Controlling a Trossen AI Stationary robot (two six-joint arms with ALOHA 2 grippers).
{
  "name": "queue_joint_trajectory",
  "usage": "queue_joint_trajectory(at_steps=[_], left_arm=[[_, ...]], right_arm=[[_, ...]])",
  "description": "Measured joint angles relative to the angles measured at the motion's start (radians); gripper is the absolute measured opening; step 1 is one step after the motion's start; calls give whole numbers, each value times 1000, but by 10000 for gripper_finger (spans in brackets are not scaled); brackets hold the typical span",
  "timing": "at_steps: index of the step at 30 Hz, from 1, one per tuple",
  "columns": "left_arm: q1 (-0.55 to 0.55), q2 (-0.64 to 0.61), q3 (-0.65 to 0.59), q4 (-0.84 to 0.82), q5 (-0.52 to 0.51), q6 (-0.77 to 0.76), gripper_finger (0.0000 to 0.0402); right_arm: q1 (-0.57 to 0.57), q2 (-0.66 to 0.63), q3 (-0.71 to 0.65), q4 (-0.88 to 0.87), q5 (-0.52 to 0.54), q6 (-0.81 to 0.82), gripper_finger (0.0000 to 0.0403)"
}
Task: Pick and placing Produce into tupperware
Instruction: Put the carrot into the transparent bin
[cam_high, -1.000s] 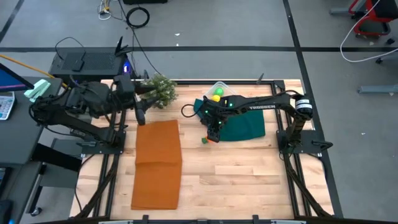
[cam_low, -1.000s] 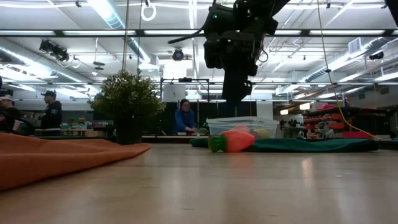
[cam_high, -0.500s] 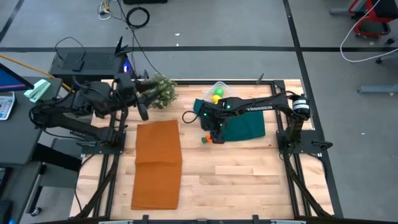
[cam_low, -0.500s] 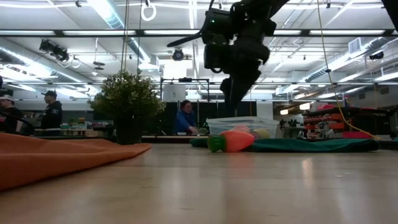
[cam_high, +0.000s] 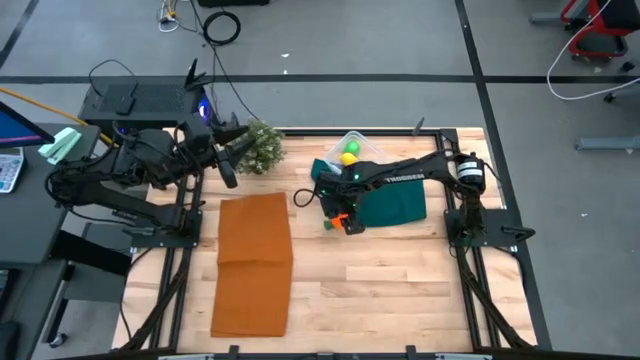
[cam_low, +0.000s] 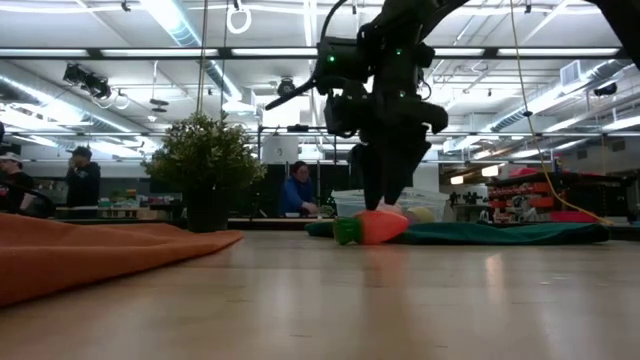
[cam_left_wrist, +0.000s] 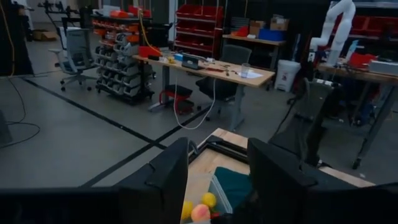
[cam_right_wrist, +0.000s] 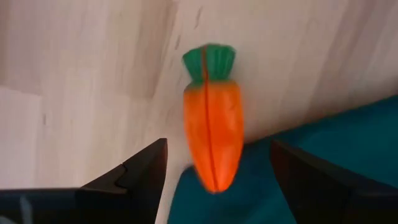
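The step in hand looks like the reach for the orange toy carrot with a green top (cam_right_wrist: 211, 124). The right tool (cam_right_wrist: 214, 171) hangs just above it with its two dark fingers spread wide on either side and nothing between them. The carrot lies on the pale wooden counter (cam_high: 380, 290), its tip resting on the near-left edge of the dark green cloth (cam_high: 395, 205), its leafy end pointing away from the cloth.

The small clear plastic tupperware box (cam_high: 350, 147) sits at the far side of that cloth, already holding a yellow lemon (cam_high: 347, 158) and a green ball (cam_high: 352, 148). A pale peach ball (cam_left_wrist: 200, 213) shows in it from the left wrist view.

The next move probably calls for a short descent until the fingers straddle the carrot's body, a firm close across its width, then a lift and a carry to the far side over the box.

The left tool (cam_left_wrist: 216, 177) waits high at the far left, near the bushy grey-green potted plant (cam_high: 258, 145), its fingers partly apart and empty.

Hard to make out: from above, the right arm covers most of the carrot. In the low view, the carrot and the right arm hide part of the box. No strawberry is in sight anywhere on the counter.
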Motion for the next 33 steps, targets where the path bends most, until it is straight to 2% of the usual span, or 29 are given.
queue_joint_trajectory(at_steps=[16,21,30,33], left_arm=[[15,-66,0,-15,-3,33,166],[15,-80,0,-15,-3,64,165],[15,-94,0,-28,-3,79,161],[15,-94,0,-36,-3,82,160]], right_arm=[[62,66,0,2,22,23,240],[61,73,0,21,27,55,207],[61,71,0,17,29,84,119],[62,71,0,18,29,85,103]])
